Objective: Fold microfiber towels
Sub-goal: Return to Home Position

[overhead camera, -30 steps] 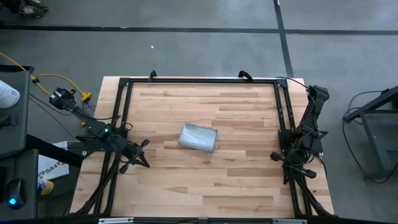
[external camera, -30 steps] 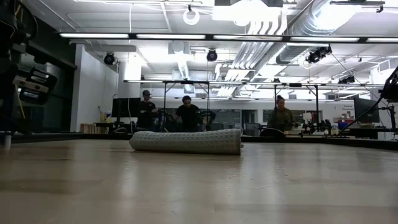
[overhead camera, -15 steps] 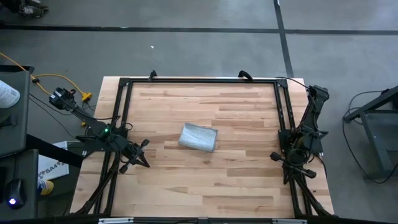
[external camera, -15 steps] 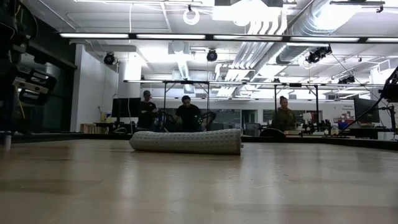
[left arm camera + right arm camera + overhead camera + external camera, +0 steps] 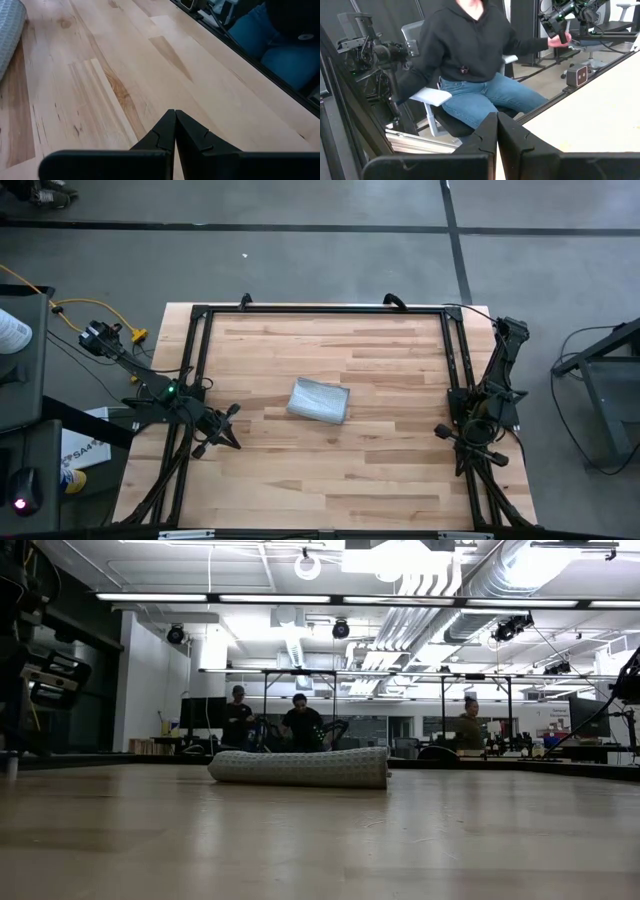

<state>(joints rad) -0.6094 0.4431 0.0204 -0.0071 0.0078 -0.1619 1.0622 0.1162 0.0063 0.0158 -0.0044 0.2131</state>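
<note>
Logging towel position first: where does it lie? (K.)

The microfiber towel (image 5: 319,400) lies folded near the middle of the worktop (image 5: 390,470), between the two arms and touching neither. (M.)

Long axis? (K.)

It runs left to right across the worktop, slightly skewed: in the high view its right end sits a little lower than its left. The low view shows it broadside, a flat low bundle with a rounded fold at one end. (M.)

Hands? (K.)

Left hand (image 5: 175,112) hangs over bare wood by the left side of the worktop, fingers pressed together, holding nothing. The towel's edge shows off to one side in its wrist view. Right hand (image 5: 497,116) is at the right edge, fingers likewise together and empty, aimed off the worktop toward a seated person (image 5: 470,55) in a dark hoodie and jeans. (M.)
</note>
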